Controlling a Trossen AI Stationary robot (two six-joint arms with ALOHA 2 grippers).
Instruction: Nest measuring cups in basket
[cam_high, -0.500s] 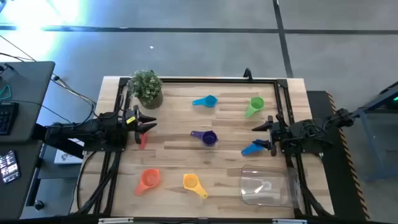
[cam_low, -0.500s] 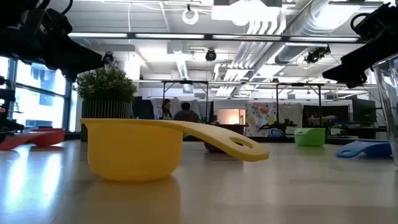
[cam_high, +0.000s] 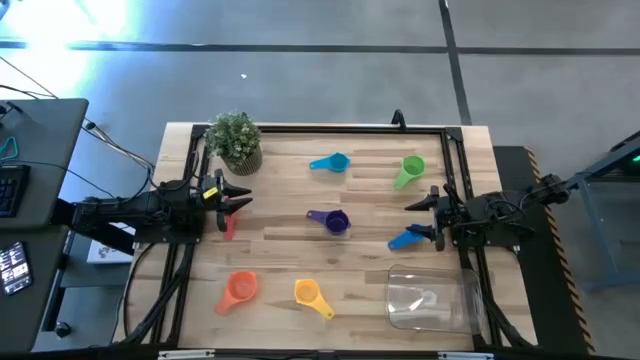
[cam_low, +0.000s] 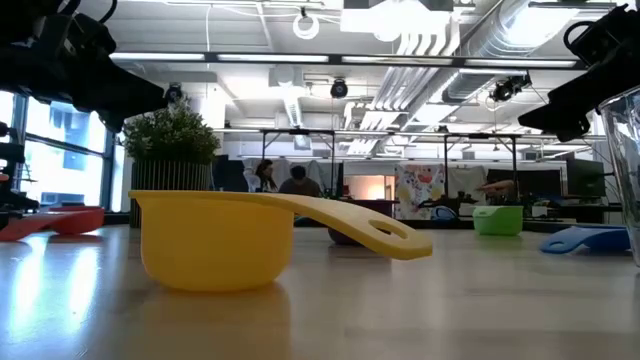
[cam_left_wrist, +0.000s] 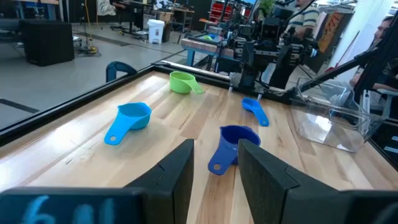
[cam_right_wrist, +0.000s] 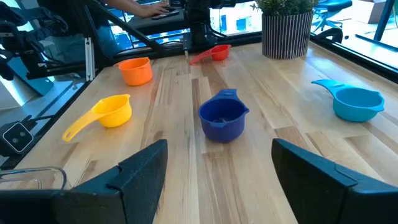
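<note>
Overhead, seven measuring cups lie scattered on the counter (cam_high: 280, 235): teal cup (cam_high: 332, 163), green cup (cam_high: 410, 169), purple cup (cam_high: 335, 221), blue cup (cam_high: 405, 239), orange cup (cam_high: 239, 289), yellow cup (cam_high: 310, 294), red cup (cam_high: 229, 224). Clear basket (cam_high: 428, 299) sits lower right. Left gripper (cam_high: 243, 199), jaws slightly parted, hovers centre left; right gripper (cam_high: 412, 220), jaws spread wide, centre right.

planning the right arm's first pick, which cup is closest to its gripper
The small blue cup, lying right beside the right gripper; every other cup sits farther off.
</note>
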